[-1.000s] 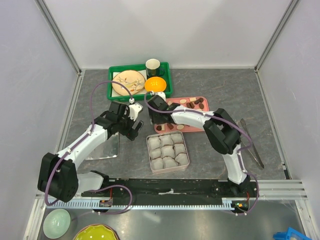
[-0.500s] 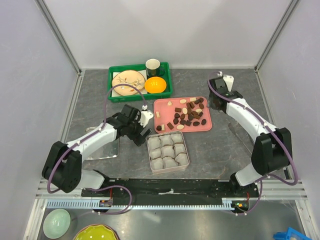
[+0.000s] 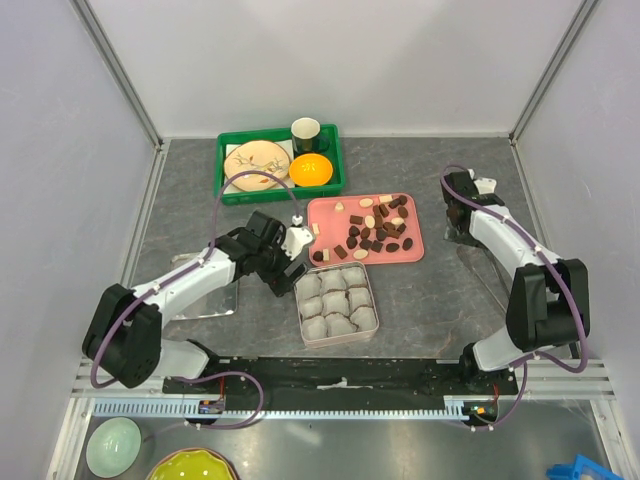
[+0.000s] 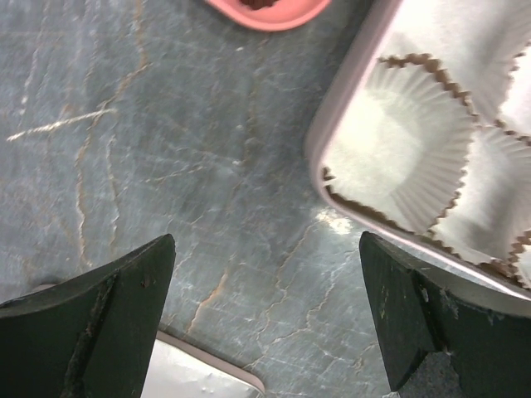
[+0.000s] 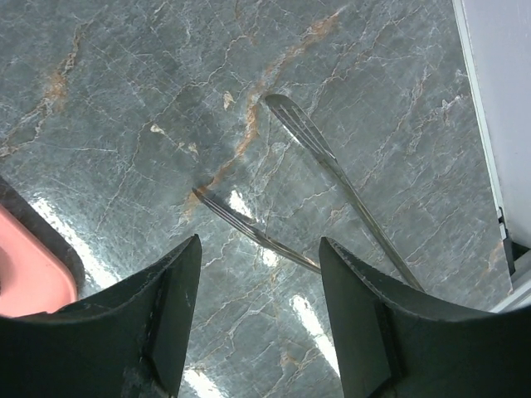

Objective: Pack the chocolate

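Left gripper (image 4: 265, 249) spread wide, empty, bare table (image 4: 166, 124) beside tin (image 4: 314, 145) corner; right gripper (image 5: 259, 249) parted, empty, over tongs (image 5: 332, 164) near right edge.

- Your left arm (image 3: 190, 282) and right arm (image 3: 500, 232) wear white shells with chunky black joints.
- A purple cable (image 3: 255, 173) loops loosely along each arm.
- Your left gripper (image 4: 265, 315) and right gripper (image 5: 257, 323) carry matte black, wedge-shaped fingers (image 4: 99, 323).

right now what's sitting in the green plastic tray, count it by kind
round beige patterned plate: 1
round orange bowl: 1
dark cup with a pale rim: 1
total: 3
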Robot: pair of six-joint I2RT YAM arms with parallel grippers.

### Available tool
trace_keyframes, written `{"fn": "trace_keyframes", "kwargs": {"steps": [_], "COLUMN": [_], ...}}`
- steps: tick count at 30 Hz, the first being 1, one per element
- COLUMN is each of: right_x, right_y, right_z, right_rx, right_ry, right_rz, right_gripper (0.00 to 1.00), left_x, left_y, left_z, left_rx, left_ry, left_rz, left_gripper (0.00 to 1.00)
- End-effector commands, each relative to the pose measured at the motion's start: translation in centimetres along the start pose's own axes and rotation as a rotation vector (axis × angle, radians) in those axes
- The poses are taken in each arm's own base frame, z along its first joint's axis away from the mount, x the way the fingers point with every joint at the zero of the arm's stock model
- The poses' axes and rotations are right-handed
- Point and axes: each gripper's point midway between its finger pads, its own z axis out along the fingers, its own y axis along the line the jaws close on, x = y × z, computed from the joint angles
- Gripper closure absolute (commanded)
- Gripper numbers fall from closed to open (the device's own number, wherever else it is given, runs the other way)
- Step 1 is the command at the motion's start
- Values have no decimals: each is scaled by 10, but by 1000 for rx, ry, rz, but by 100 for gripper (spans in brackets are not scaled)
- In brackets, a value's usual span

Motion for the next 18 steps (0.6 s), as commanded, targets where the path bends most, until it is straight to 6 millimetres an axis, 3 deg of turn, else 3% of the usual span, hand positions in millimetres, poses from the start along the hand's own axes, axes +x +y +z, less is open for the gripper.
{"fn": "trace_keyframes", "kwargs": {"steps": [1, 10, 18], "right_x": [7, 21, 33], "right_y": [0, 8, 19], "right_z": [12, 33, 46], "right_rx": [18, -14, -33], "right_ry": [30, 107, 145], "right_rz": [-31, -15, -24], "right_gripper": [33, 35, 42], "left_x": [-12, -19, -35], "left_y": [-5, 5, 20], "left_z": [7, 20, -8], "left_rx": [17, -24, -121], "left_ry": [-31, -26, -74], "left_rz": [54, 46, 37], "left_gripper": [1, 1, 1]}}
